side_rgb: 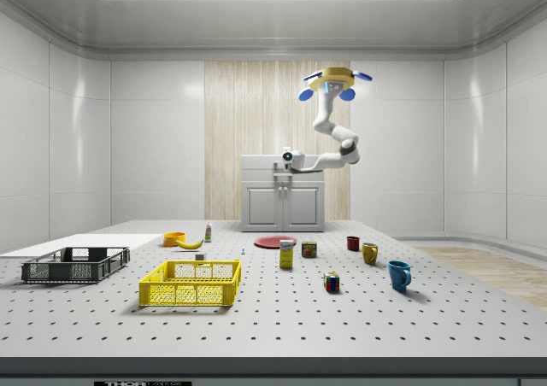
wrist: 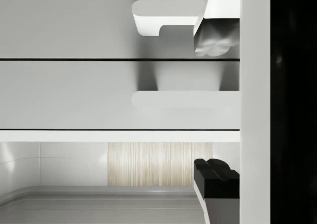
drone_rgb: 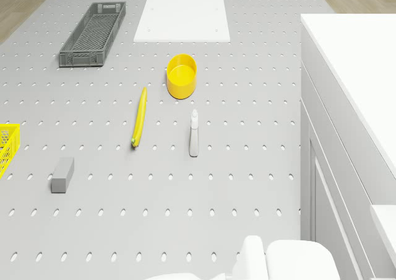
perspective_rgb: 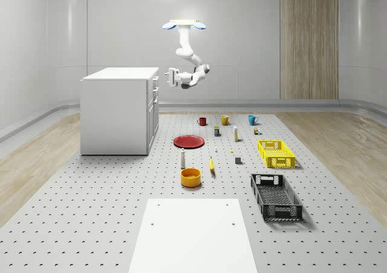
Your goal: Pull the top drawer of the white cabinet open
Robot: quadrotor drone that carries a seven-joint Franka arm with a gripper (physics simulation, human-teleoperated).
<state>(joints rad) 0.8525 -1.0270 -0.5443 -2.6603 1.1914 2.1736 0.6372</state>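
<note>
Drone (perspective_rgb: 184, 25) hovers in the air beside the cabinet (perspective_rgb: 115, 110), on its drawer side, above the red plate (perspective_rgb: 188, 141) end of the perforated floor. Arm (perspective_rgb: 187, 52) hangs down from it and bends toward the cabinet front. Gripper (perspective_rgb: 167, 77) sits level with the top drawer (perspective_rgb: 155, 80), just off the cabinet's front face.

Wrist view: both fingertips are visible and well apart, so jaws are spread, nothing between them. Handle (wrist: 168, 16) is close to one light fingertip (wrist: 214, 38), contact not clear. Dark fingertip (wrist: 215, 177) is out past the cabinet edge, with the back wall behind it. Drawer fronts look flush, top drawer shut.

Side view: gripper (side_rgb: 287, 158) is in front of the cabinet's (side_rgb: 284, 194) upper edge, arm (side_rgb: 329, 134) reaching in from the side view's right.

Drone view: cabinet top (drone_rgb: 365, 63) runs along one edge. Floor below carries a yellow bowl (drone_rgb: 181, 75), banana (drone_rgb: 140, 116), spray bottle (drone_rgb: 193, 134), grey block (drone_rgb: 62, 175) and grey crate (drone_rgb: 93, 33).
</note>
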